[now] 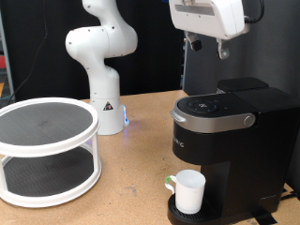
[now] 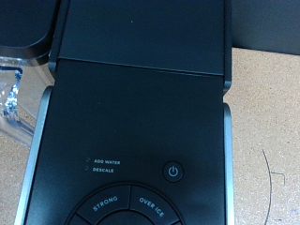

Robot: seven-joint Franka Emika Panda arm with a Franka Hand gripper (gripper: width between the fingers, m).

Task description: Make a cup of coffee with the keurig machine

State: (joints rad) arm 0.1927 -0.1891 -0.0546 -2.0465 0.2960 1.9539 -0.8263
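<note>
The black keurig machine point(image 1: 223, 141) stands at the exterior view's right with its silver-handled lid down. The white cup point(image 1: 190, 193), with a greenish handle, stands upright on the drip tray under the spout. My gripper point(image 1: 208, 49) hangs above the machine's top, apart from it, and its two fingers look spread with nothing between them. The wrist view looks straight down on the keurig machine's top point(image 2: 141, 103), showing the power button point(image 2: 172, 171) and the STRONG and OVER ICE buttons. No fingers show in the wrist view.
A white two-tier round rack point(image 1: 47, 155) stands on the wooden table point(image 1: 131, 187) at the exterior view's left. The arm's white base point(image 1: 101, 66) stands behind it. A clear water tank point(image 2: 11, 94) sits beside the machine in the wrist view.
</note>
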